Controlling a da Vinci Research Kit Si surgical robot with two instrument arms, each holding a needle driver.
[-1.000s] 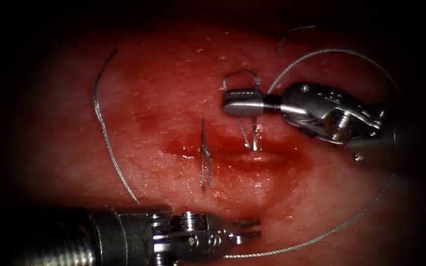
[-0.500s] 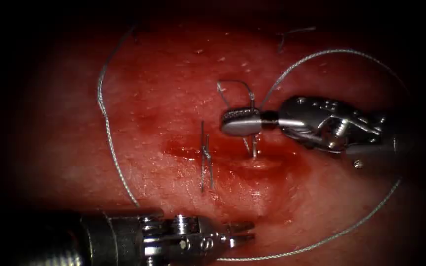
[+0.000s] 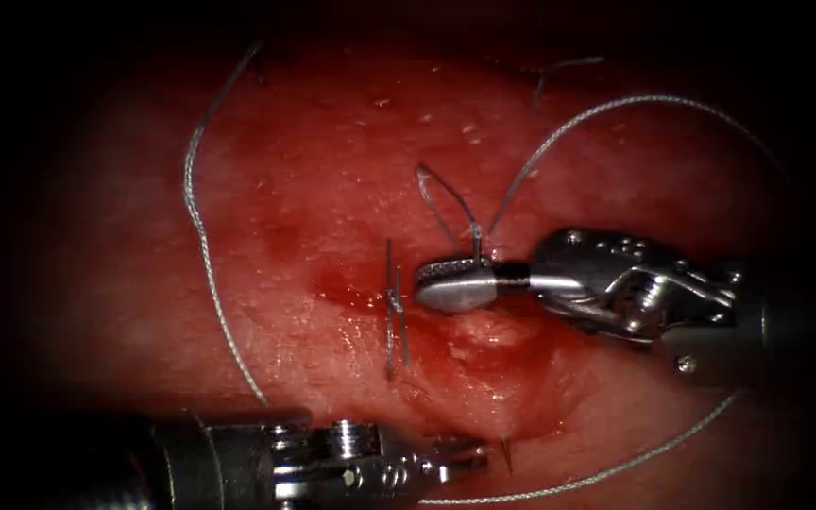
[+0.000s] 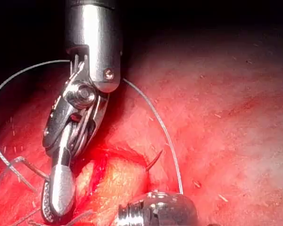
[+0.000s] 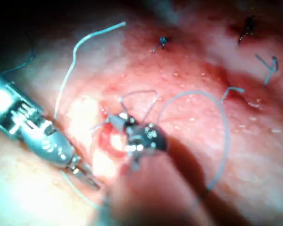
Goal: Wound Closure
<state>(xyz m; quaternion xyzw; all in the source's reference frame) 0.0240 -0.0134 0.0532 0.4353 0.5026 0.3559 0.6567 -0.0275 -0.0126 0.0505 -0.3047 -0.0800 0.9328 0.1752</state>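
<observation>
Tissue (image 3: pixel 314 189) open left of cut (image 3: pixel 484 331); right gripper (image 3: pixel 455 283) clamped on needle (image 3: pixel 446 203) over cut; left gripper (image 3: pixel 460 453) near needle (image 3: pixel 505 455), state unclear.

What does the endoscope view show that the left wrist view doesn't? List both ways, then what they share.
Endoscope view: an earlier stitch left of the right pincer, and the left pincer, holding nothing. Left wrist view: the needle tip seen as a curved hook. Both: the needle tip poking out of the tissue, and the right pincer shut on the needle over the cut.
</observation>
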